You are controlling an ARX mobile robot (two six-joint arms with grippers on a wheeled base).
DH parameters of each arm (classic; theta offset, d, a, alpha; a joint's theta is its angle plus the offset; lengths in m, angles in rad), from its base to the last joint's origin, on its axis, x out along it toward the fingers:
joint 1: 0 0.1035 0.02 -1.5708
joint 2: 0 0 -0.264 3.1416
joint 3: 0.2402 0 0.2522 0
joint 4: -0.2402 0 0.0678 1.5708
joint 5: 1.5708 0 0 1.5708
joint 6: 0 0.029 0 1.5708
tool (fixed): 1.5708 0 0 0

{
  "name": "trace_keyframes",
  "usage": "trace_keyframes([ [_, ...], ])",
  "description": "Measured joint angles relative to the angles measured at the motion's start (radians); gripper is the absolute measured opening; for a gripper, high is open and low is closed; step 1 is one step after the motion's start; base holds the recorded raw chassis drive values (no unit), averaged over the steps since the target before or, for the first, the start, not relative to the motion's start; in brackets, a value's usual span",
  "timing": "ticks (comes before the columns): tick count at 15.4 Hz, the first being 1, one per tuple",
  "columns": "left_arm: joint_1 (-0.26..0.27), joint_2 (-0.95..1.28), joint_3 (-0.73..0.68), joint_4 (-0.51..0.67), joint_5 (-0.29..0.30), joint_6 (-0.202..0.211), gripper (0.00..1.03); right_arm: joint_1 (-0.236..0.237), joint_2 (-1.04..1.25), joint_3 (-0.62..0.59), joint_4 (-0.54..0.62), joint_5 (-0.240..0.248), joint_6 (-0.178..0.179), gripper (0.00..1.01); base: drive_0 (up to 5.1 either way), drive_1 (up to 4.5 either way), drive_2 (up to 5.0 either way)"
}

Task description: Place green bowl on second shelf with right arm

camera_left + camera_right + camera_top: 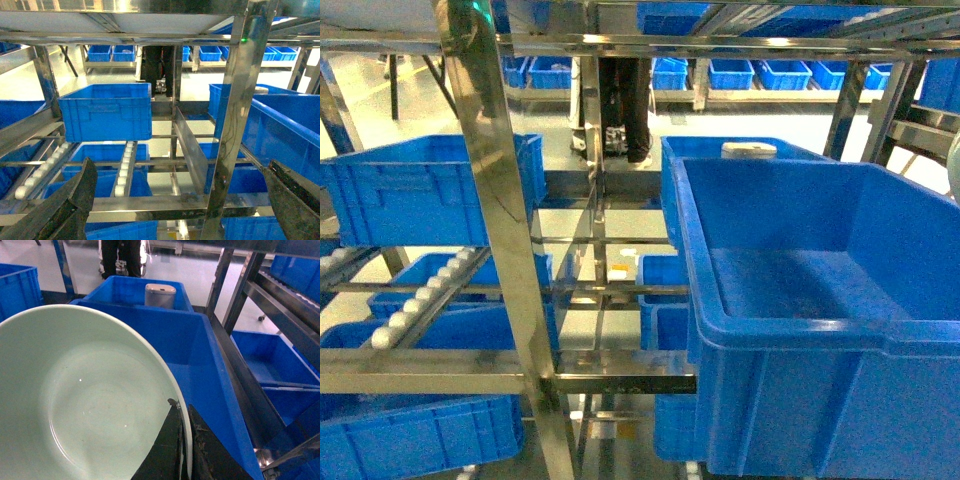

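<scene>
clamped on the rim of the green bowl (85, 400) by the right gripper (184, 450), one dark finger inside the rim and one outside, jaws closed tight against the thin wall. held above the near edge of the large blue crate (200, 365), mouth of the bowl facing the wrist camera, pale and smooth inside. on the second shelf (620, 382), resting on steel rails with the crate's deep, bare floor visible in the head view (800, 300). just behind that crate, a second blue crate (137, 292) carrying a grey lidded container (160, 294). beyond that crate, the dark legs of a standing person (120, 257) on the pale floor. left of the large crate across the steel upright (505, 240), another blue crate (430, 190) sitting on white roller tracks (420, 295). barely seen in the head view, a pale sliver at the right edge above the large crate, too little to name. spread wide apart and holding nothing, the left gripper (180, 205), its two dark fingers (65, 210) framing the rack left of the large crate.
</scene>
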Motion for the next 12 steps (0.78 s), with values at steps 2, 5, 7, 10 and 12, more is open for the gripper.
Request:
trace_keyframes([
  [2, 0.000, 0.000, 0.000, 0.000, 0.000, 0.000, 0.98, -0.009, 0.124, 0.060, 0.034, 0.001, -0.010, 0.02, 0.0, 0.00, 0.0],
  [5, 0.000, 0.000, 0.000, 0.000, 0.000, 0.000, 0.98, -0.020, 0.294, 0.127, 0.066, 0.012, -0.044, 0.02, 0.0, 0.00, 0.0],
  [7, 0.000, 0.000, 0.000, 0.000, 0.000, 0.000, 0.98, -0.019, 0.371, 0.145, 0.097, 0.021, -0.051, 0.02, 0.0, 0.00, 0.0],
  [10, 0.000, 0.000, 0.000, 0.000, 0.000, 0.000, 0.98, -0.020, 0.474, 0.213, 0.099, 0.035, -0.051, 0.02, 0.0, 0.00, 0.0],
  [12, 0.000, 0.000, 0.000, 0.000, 0.000, 0.000, 0.98, -0.027, 0.639, 0.333, 0.035, 0.040, -0.051, 0.02, 0.0, 0.00, 0.0],
])
